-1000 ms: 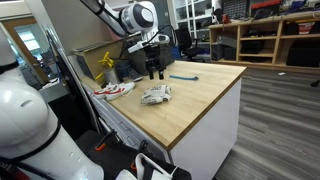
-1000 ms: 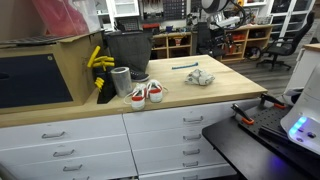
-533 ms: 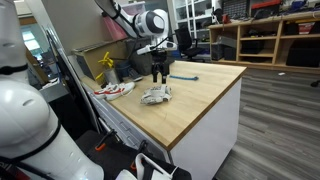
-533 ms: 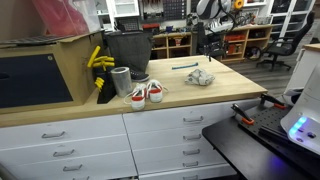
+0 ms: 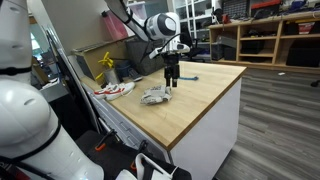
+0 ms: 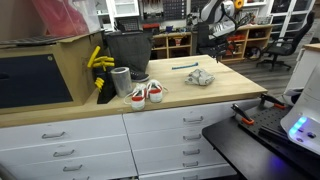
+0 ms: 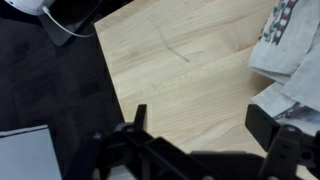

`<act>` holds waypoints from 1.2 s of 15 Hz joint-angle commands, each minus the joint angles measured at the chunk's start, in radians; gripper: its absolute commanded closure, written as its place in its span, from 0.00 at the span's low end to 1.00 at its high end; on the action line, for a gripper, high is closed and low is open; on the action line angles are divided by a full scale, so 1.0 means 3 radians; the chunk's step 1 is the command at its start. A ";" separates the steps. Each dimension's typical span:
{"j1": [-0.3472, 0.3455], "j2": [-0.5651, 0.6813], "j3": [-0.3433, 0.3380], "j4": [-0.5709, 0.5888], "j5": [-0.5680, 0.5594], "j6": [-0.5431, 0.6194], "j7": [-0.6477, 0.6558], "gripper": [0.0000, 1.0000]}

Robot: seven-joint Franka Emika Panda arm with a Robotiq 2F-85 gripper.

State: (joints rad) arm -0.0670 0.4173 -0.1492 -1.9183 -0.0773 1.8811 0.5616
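Observation:
My gripper [image 5: 172, 80] hangs open and empty well above the wooden table top [image 5: 200, 95], beside a crumpled white and grey cloth [image 5: 156, 95]. In the wrist view the open fingers [image 7: 200, 125] frame bare wood, with the cloth [image 7: 290, 50] at the right edge. In an exterior view the gripper [image 6: 217, 42] is behind the cloth [image 6: 200, 77] near the far edge. A blue pen-like object [image 5: 183, 77] lies behind the gripper.
A pair of white and red sneakers [image 6: 147, 93] sits near the table's end, also in an exterior view [image 5: 113, 89]. A grey cup [image 6: 121, 82], a black bin [image 6: 127, 52] and yellow objects [image 6: 98, 60] stand beside them. Shelving fills the background.
The gripper has moved along the table from above the cloth's far side to the right in an exterior view and lowered a little. Nothing was grasped.

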 commanded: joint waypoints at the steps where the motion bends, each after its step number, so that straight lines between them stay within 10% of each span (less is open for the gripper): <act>1: 0.0151 0.0053 -0.0158 0.0052 -0.0210 -0.0035 0.0585 0.00; 18: 0.0532 0.0227 0.0001 0.0059 -0.0432 -0.0275 0.2646 0.00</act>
State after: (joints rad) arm 0.0816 0.4707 -0.1580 -1.9181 -0.1951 1.8162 1.2927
